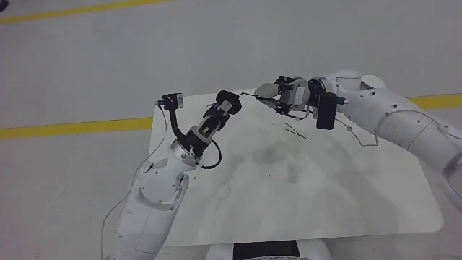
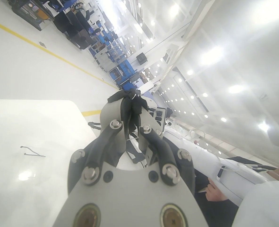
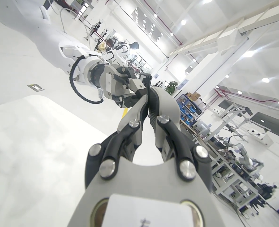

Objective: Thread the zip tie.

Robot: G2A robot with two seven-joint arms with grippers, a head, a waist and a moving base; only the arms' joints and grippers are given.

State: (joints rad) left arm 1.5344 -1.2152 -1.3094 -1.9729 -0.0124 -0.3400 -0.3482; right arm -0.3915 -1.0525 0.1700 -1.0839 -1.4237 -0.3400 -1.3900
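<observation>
A thin black zip tie [image 1: 249, 96] spans the short gap between my two grippers, above the far edge of the white table [image 1: 325, 188]. My left gripper [image 1: 232, 102] comes in from the near left and is shut on one end of the tie. In the left wrist view its black-wrapped fingertips [image 2: 127, 105] press together, and the tie itself is hard to pick out there. My right gripper [image 1: 267, 94] comes in from the right. In the right wrist view this gripper [image 3: 148, 103] is shut on the zip tie [image 3: 149, 90], which runs straight up to the left gripper [image 3: 140, 83] just beyond.
Two loose zip ties [image 1: 294, 130] lie on the table a little nearer than the right gripper, also seen as the loose ties [image 2: 33, 151] in the left wrist view. The table's rounded far-left corner [image 1: 162, 105] lies left of the left arm.
</observation>
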